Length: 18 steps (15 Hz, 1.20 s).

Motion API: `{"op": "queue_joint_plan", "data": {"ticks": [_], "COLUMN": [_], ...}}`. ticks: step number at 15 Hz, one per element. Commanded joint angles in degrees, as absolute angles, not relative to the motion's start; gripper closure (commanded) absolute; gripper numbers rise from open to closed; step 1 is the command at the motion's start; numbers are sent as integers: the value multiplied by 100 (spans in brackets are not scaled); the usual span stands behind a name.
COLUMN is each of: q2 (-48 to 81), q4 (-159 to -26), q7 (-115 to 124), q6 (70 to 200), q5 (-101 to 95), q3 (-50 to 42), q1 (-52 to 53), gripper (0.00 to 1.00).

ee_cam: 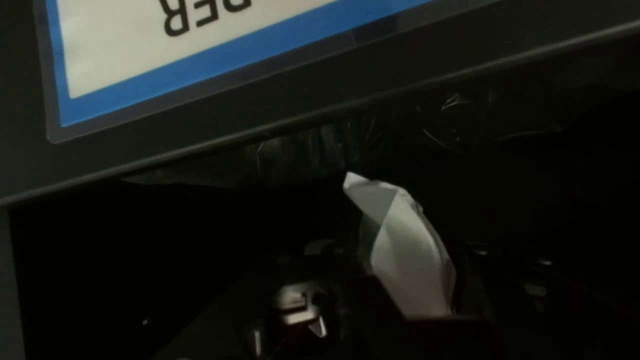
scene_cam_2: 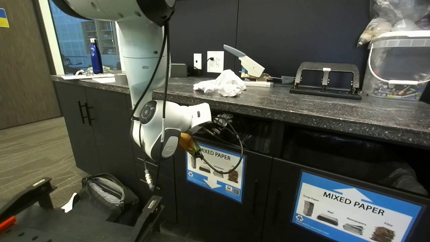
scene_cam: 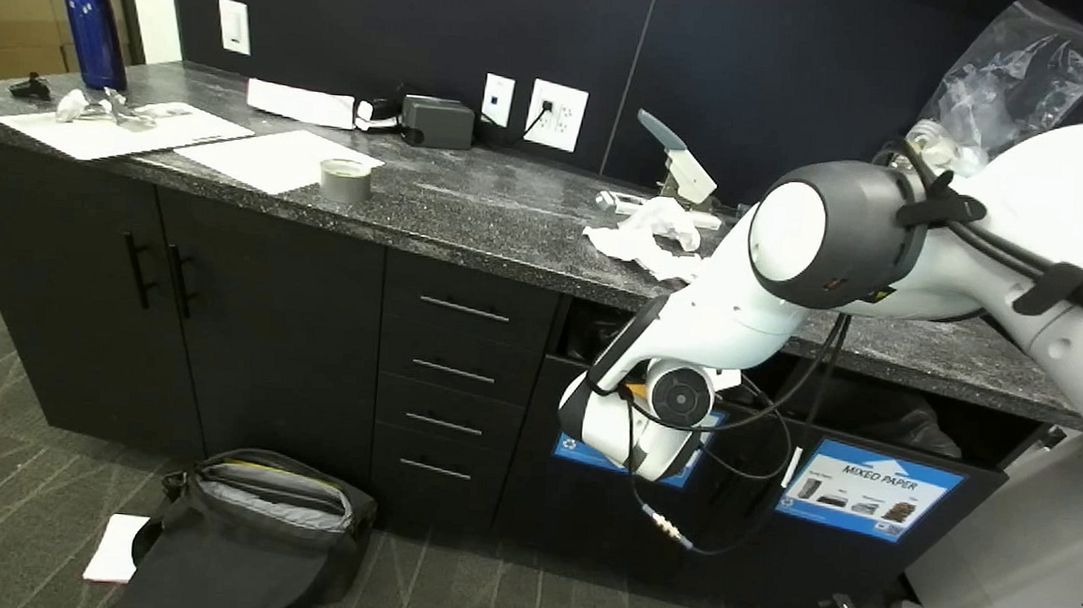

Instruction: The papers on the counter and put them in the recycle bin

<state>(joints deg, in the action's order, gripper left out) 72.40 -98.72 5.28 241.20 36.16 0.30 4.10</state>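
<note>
Tool (ee_cam: pixel 400 282), too dim to tell if gripping or loose, sits with a paper scrap (ee_cam: pixel 410 245) lower centre in the wrist view, at the recycle bin (ee_cam: pixel 310 90) as suits dropping, while crumpled papers (scene_cam_2: pixel 223 84) lie upper centre in an exterior view.

From farther back, both exterior views look over the front edge of the table (scene_cam: pixel 491 202), sharing the MIXED PAPER signs (scene_cam_2: pixel 357 209) beneath, while the wrist view peers close into the bin opening (ee_cam: pixel 200 225).
</note>
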Motion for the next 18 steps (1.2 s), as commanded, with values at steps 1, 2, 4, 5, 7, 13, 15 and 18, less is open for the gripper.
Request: {"op": "queue_joint_plan", "data": {"ticks": [1, 2, 4, 5, 7, 13, 15, 18], "q2": [7266, 7330, 7241, 7234, 6910, 5396, 4774, 3876], "q4": [-9723, -9349, -9282, -9229, -9512, -11273, -11833, -12701], "q7": [286, 135, 69, 47, -104, -450, -911, -1526], "q6": [24106, 23789, 23565, 23465, 22837, 21036, 20359, 19330], "q5": [3704, 3707, 3701, 3678, 3618, 3343, 4023, 4757], "q3": [134, 53, 24, 9, 51, 265, -11, -615], "q1": [385, 356, 355, 348, 285, 127, 464, 1110], "gripper": [26, 19, 4, 1, 0, 0, 0, 0]}}
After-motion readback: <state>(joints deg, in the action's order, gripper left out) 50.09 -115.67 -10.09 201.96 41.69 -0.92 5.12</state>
